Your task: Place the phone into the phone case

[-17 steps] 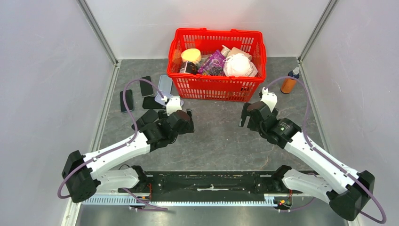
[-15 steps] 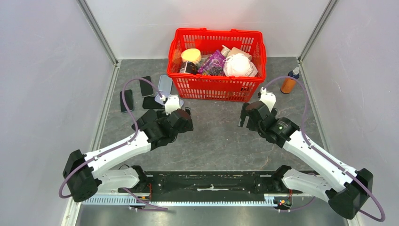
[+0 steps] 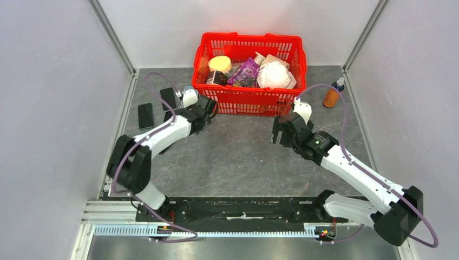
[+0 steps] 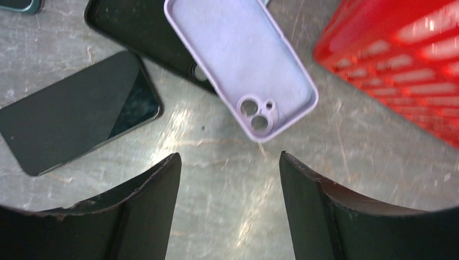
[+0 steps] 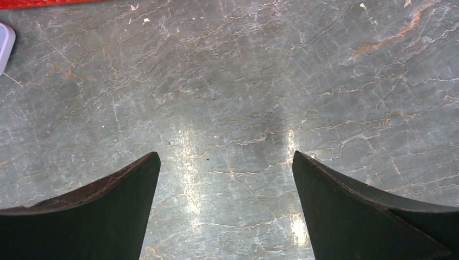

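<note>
Lilac case [image 4: 241, 70] lies flat on the table just ahead of the left gripper [image 4: 228, 158], beside the red basket [image 4: 400, 65]. Its long axis slants far-left to near-right w/ camera holes at the near end, and the dark phone [image 4: 76, 111] lies to its left, not touching. Left arm is far nearer, jaws spread & empty; right gripper [image 5: 224, 157] is likewise spread over bare table, well apart. Left wrist cam shows case & phone plainly, but from the top cam the arm hides the case.
</note>
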